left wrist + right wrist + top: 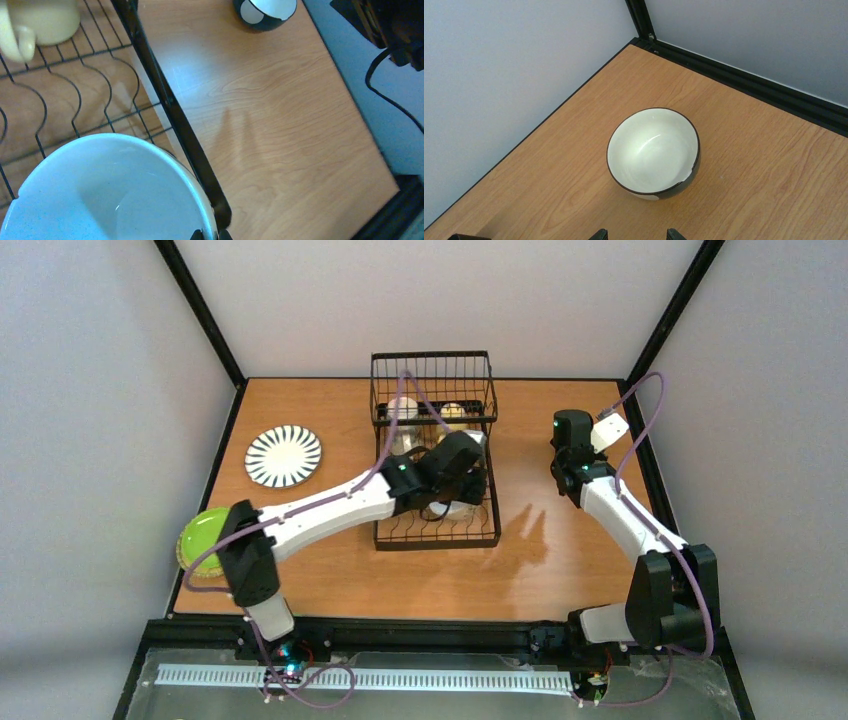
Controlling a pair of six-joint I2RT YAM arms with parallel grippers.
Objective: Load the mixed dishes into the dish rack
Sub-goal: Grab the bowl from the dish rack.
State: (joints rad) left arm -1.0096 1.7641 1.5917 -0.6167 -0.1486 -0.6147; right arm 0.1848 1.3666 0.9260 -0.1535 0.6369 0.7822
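The black wire dish rack (435, 530) stands mid-table. My left gripper (462, 485) is inside it, shut on the rim of the cream bowl (110, 195), which sits low over the plate slots by the rack's right rail (170, 105). A cream mug (403, 410) and a yellow mug (453, 413) stand in the basket end; the yellow mug also shows in the left wrist view (40, 20). My right gripper (635, 235) is open, just short of the dark teal-and-white bowl (653, 150), which rests upright on the table. The striped plate (283, 455) and the lime-green plate (205, 535) lie at left. The tan plate is under the lime-green plate.
The teal-and-white bowl (265, 10) sits near the table's far right corner, close to the black frame edge (744, 82) and the grey walls. The lime-green plate is partly under the left arm's elbow (245, 550).
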